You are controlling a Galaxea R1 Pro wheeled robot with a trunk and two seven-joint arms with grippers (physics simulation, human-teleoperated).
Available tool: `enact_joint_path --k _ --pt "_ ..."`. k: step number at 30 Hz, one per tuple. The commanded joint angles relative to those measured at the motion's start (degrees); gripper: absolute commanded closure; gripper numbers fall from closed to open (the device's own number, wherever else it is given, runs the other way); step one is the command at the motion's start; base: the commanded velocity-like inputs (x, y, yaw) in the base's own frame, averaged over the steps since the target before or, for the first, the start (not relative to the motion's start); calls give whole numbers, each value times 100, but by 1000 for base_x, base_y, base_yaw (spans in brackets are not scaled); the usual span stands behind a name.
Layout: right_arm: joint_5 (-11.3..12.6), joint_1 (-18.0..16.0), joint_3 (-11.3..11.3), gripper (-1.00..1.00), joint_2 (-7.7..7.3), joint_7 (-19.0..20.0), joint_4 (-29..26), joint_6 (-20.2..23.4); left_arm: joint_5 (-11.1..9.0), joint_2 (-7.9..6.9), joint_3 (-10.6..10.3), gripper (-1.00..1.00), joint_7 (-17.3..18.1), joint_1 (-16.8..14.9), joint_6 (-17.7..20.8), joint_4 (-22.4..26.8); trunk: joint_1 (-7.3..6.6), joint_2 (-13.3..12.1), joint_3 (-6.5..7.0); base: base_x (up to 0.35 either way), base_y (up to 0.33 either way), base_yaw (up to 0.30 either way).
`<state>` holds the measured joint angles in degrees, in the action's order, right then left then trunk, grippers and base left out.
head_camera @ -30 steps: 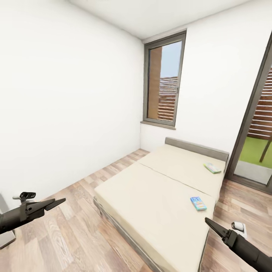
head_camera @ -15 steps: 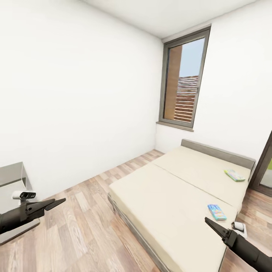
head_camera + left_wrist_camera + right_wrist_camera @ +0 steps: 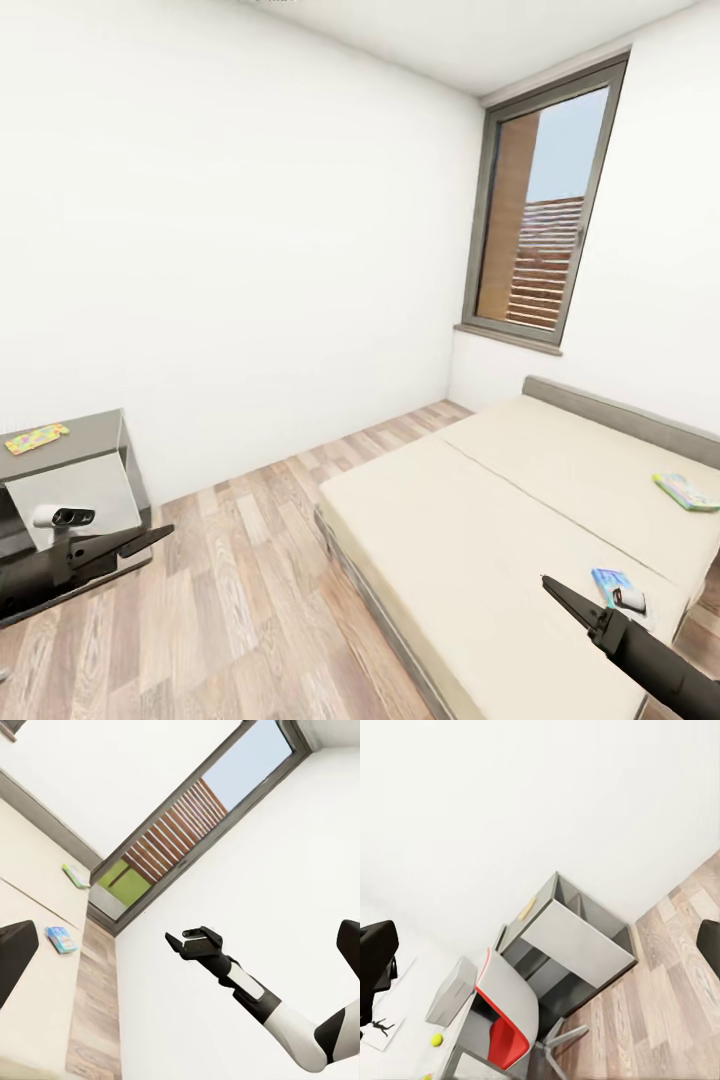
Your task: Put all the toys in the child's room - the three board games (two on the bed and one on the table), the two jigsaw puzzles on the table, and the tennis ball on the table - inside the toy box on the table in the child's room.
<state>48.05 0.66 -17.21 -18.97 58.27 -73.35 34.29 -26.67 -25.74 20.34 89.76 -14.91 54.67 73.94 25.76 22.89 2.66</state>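
On the cream bed (image 3: 500, 520), a blue-green board game (image 3: 606, 580) lies near its right edge, partly behind my right arm. A pale green-white board game (image 3: 686, 491) lies further back. A jigsaw puzzle (image 3: 37, 438) rests on the dark grey part of the table (image 3: 85, 432) at the left. In the right wrist view, the light grey toy box (image 3: 451, 991) and the tennis ball (image 3: 436, 1039) sit on the table's lighter part. My left gripper (image 3: 150, 538) and right gripper (image 3: 552, 586) hang in the air, both open and empty, far from every toy.
Wood-plank floor (image 3: 250, 560) lies between the table and the bed. A chair with a red seat (image 3: 506, 1035) stands at the table. A tall grey-framed window (image 3: 545, 205) is in the far wall. White walls close the room.
The camera has turned left: the bed and window slid right in the picture, and the table with the jigsaw puzzle came into view at the left. Both arms hold the same pose.
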Motion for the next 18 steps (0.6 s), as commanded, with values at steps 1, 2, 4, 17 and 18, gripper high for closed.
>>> enact_joint_path --k 1,2,4,17,18 --pt "38 5 -2 -100 -2 -8 -4 42 4 0 -4 -100 24 -4 61 -2 2 3 0 -42 -19 287" --pt "38 5 -2 -100 -2 -8 -4 42 4 -1 -4 -100 24 -4 61 -2 2 3 0 -66 -15 287" --pt "38 5 -2 -100 -2 -8 -4 40 4 -1 -4 -100 24 -4 61 -2 2 3 0 -98 -9 287" --pt "38 5 -2 -100 -2 -9 -4 42 4 -1 -4 -100 24 -4 61 -2 2 3 0 -51 -2 287" --pt "38 5 -2 -100 -2 -9 -4 42 4 -1 -4 -100 24 -4 61 -2 2 3 0 -112 0 287"
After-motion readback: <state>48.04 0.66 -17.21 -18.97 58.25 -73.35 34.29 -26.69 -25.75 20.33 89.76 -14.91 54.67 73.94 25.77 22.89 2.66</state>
